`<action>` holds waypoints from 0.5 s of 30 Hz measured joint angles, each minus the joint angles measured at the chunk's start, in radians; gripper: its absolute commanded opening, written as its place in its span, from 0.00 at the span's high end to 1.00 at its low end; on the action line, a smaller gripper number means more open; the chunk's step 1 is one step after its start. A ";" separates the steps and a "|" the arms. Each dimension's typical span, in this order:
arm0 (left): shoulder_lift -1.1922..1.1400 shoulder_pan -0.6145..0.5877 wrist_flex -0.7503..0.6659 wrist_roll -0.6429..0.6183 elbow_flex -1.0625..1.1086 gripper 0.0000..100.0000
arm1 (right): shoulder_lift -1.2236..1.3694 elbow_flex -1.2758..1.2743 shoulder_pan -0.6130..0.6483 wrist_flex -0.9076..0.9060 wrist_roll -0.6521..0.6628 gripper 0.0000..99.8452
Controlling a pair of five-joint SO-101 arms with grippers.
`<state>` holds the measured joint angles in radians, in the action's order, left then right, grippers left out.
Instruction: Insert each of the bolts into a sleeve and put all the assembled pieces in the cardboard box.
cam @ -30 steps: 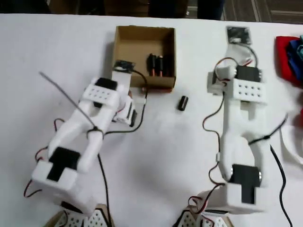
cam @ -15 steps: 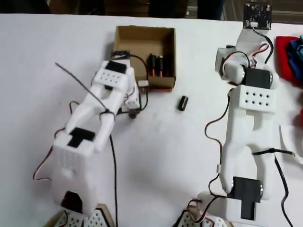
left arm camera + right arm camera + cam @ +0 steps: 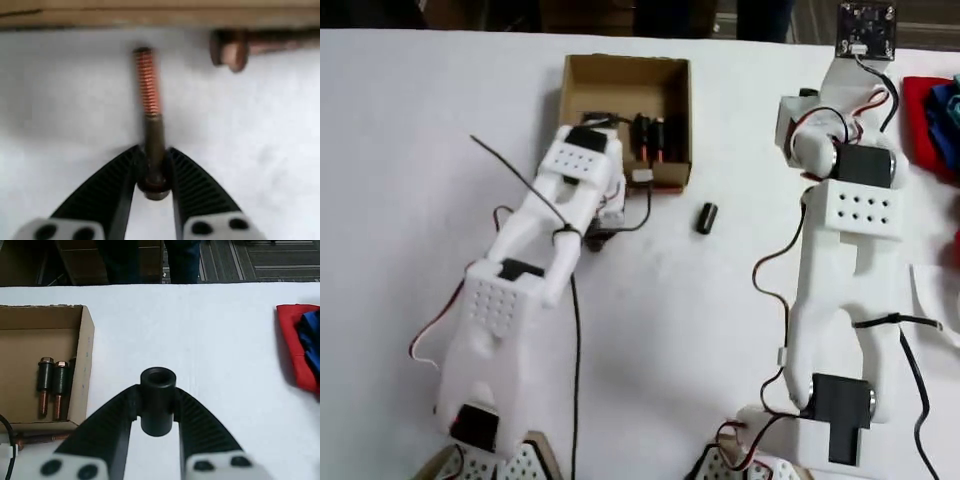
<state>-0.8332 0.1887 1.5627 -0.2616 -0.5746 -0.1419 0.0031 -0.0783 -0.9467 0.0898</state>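
The left arm has pushed forward to the box, with the left gripper clenched on a bolt by its head, thread aimed at the box wall. The right gripper, now raised, grasps a sleeve. A spare sleeve lies at the box's 5 o'clock. Mating probably comes next.

Second bolt blurred, shank cut off by edge.

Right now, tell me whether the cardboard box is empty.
Not empty: the cardboard box holds at least two sleeved bolts, lying side by side on its floor.
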 measured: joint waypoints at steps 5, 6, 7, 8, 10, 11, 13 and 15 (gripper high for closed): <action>-0.029 -0.017 0.160 0.235 -0.055 0.97 | 0.068 0.000 0.000 0.049 0.000 0.98; -0.029 -0.026 0.173 0.298 -0.055 0.97 | 0.074 -0.002 0.000 0.054 0.000 0.98; -0.029 -0.037 0.183 0.370 -0.055 0.97 | 0.077 -0.002 0.000 0.057 0.000 0.98; -0.029 -0.049 0.187 0.450 -0.055 0.97 | 0.077 -0.002 0.000 0.058 0.000 0.98; -0.029 -0.069 0.195 0.621 -0.055 0.97 | 0.077 -0.002 0.000 0.058 0.000 0.98; -0.029 -0.078 0.195 0.712 -0.055 0.97 | 0.077 -0.002 0.000 0.058 0.000 0.98; -0.029 -0.100 0.195 0.881 -0.055 0.97 | 0.077 -0.002 0.000 0.058 0.000 0.98; -0.029 -0.123 0.199 1.036 -0.055 0.98 | 0.077 -0.002 0.000 0.058 0.000 0.98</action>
<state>-0.8623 0.0660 1.7622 0.7741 -0.6299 -0.0652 0.0015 -0.0783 -0.8884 0.0898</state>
